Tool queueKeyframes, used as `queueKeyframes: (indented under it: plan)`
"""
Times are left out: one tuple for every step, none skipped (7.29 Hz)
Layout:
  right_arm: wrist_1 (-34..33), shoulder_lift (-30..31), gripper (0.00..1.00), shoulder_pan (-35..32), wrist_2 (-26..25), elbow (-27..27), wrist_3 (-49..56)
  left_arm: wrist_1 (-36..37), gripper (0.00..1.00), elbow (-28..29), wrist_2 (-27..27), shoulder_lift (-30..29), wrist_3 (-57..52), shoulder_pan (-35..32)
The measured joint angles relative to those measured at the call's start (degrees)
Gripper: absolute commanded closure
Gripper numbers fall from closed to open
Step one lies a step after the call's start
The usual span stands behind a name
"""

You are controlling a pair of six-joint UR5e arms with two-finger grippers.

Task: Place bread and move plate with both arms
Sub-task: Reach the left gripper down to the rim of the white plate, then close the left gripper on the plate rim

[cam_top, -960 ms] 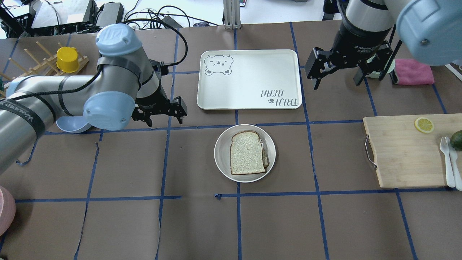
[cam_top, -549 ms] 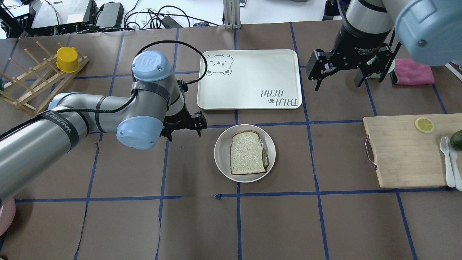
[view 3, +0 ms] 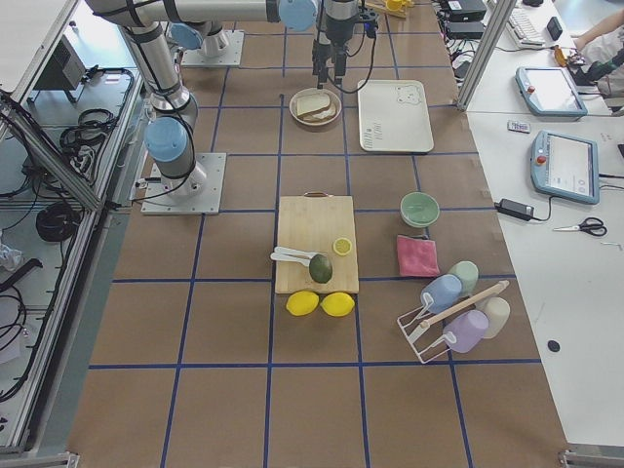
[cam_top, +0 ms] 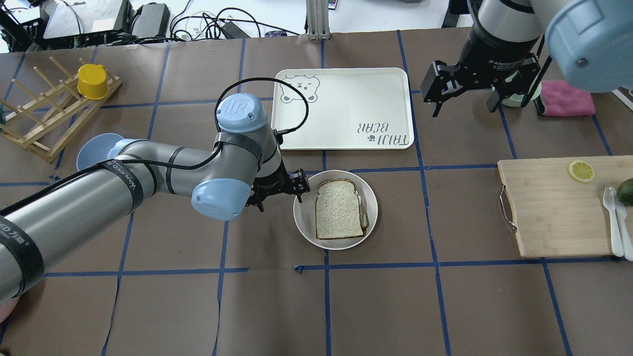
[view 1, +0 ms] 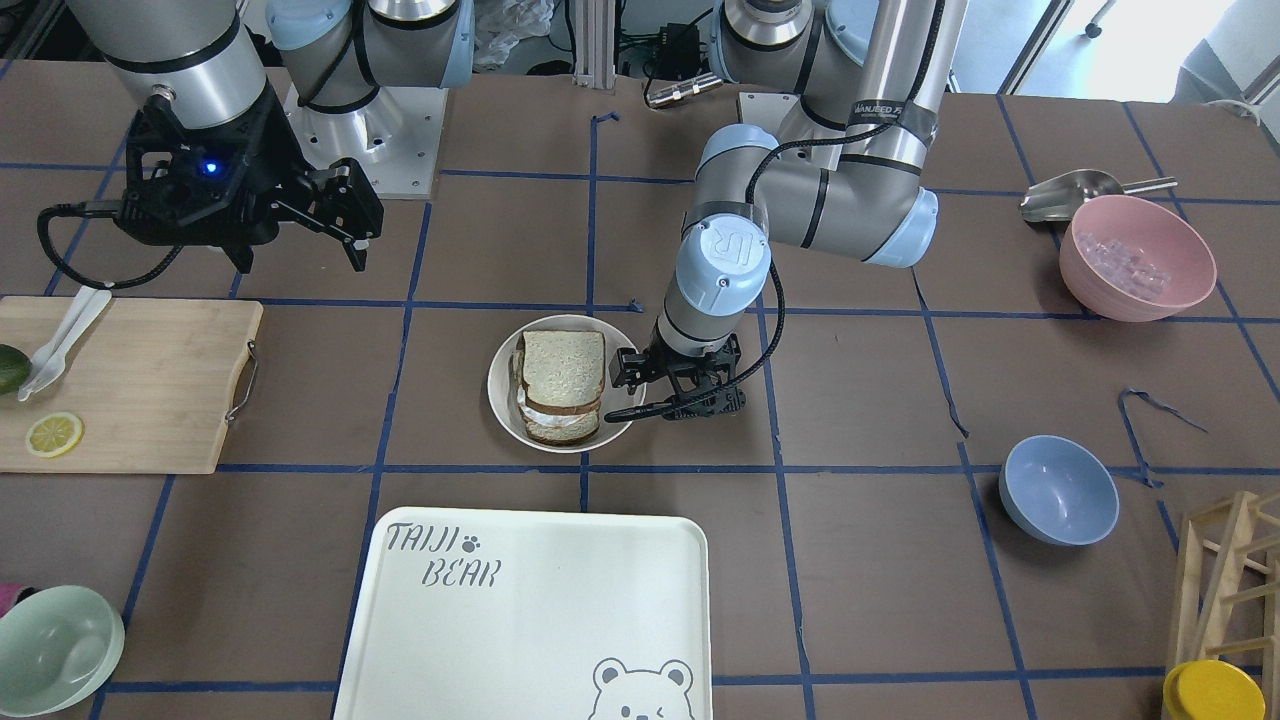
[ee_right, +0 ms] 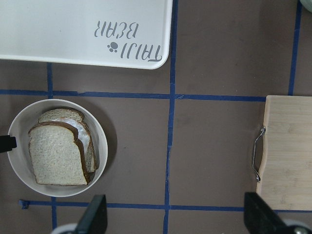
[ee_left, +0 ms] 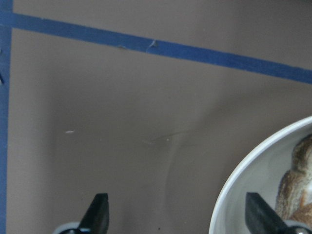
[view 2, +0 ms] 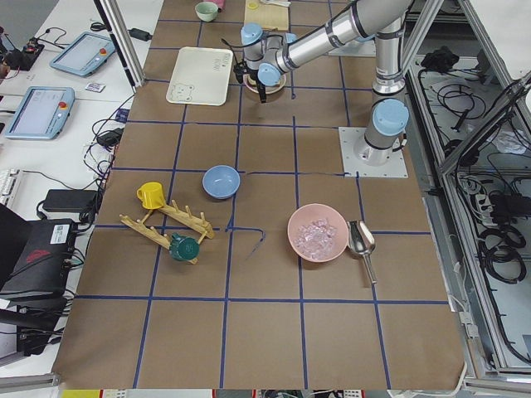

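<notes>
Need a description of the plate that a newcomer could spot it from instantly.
Find the big cream tray with the bear print in the middle of the brown table. The plate sits just off its long edge on the robot's side. Unlike the blue bowl, pink bowl and green bowl, it is off-white, shallow and holds stacked bread.
</notes>
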State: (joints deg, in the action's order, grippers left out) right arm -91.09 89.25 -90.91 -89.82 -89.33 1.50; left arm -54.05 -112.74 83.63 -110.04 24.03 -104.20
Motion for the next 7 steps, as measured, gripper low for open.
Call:
queueKeyframes:
  plan:
    - [-0.3,0.0,0.00,0.0,-0.1,-0.1,0.2,1.1,0.41,-1.0,-0.5,-0.3,-0.5,-0.3]
    - [-0.4,0.0,0.00,0.0,-0.2,-0.2,0.4,1.8,0.72,-1.6,-0.8,-0.6,-0.9,-0.4]
    - [-0.3,-0.1,0.00,0.0,-0.2,-0.3,0.5,2.1,0.95,-1.8,-0.9,-0.7,-1.3,-0.4]
    - [-0.3,-0.1,0.00,0.0,-0.2,-0.4,0.6,2.2,1.00,-1.9,-0.9,-0.8,-1.7,-0.4]
    - [-0.3,-0.1,0.00,0.0,-0.2,-0.4,0.7,2.3,1.00,-1.9,-0.9,-0.8,-2.3,-0.4]
    - [-0.4,-0.1,0.00,0.0,-0.2,-0.4,0.7,2.4,1.00,-1.8,-0.8,-0.8,-2.6,-0.3]
    - [-0.5,-0.1,0.00,0.0,-0.2,-0.4,0.8,2.4,1.00,-1.6,-0.8,-0.8,-2.8,-0.2]
